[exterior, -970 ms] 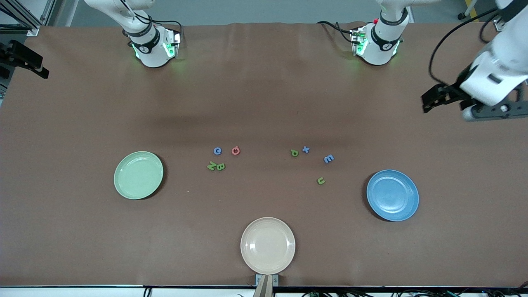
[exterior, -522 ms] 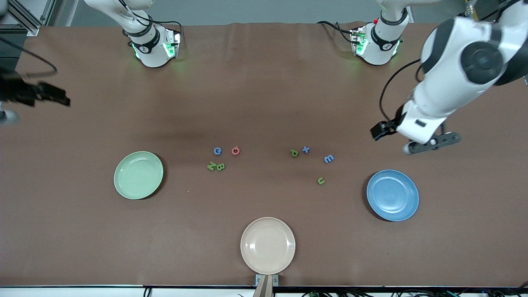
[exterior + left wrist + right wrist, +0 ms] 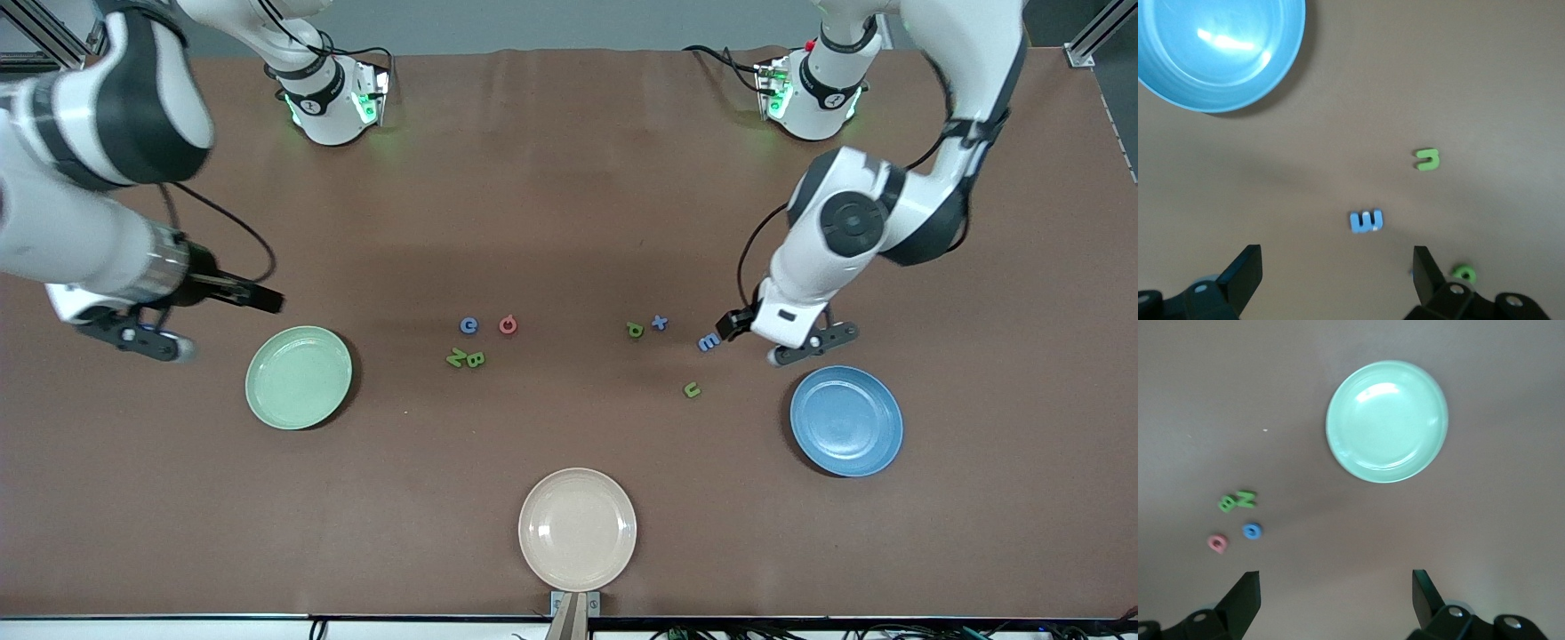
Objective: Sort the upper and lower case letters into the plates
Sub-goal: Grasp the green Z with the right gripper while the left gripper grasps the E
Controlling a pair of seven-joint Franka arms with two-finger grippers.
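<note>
Mostly flat letters [image 3: 709, 341], round glossy plates [image 3: 299, 377].

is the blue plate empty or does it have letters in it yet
Empty. The blue plate shows only its bare inside in the front and left wrist views; the nearby blue letter lies on the table.

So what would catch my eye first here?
Probably the three plates on the brown table: a pale green plate toward the right arm's end, a blue plate toward the left arm's, a cream plate nearest the camera. Between the coloured plates, tiny toy letters lie scattered, with the open left gripper over a blue one.
</note>
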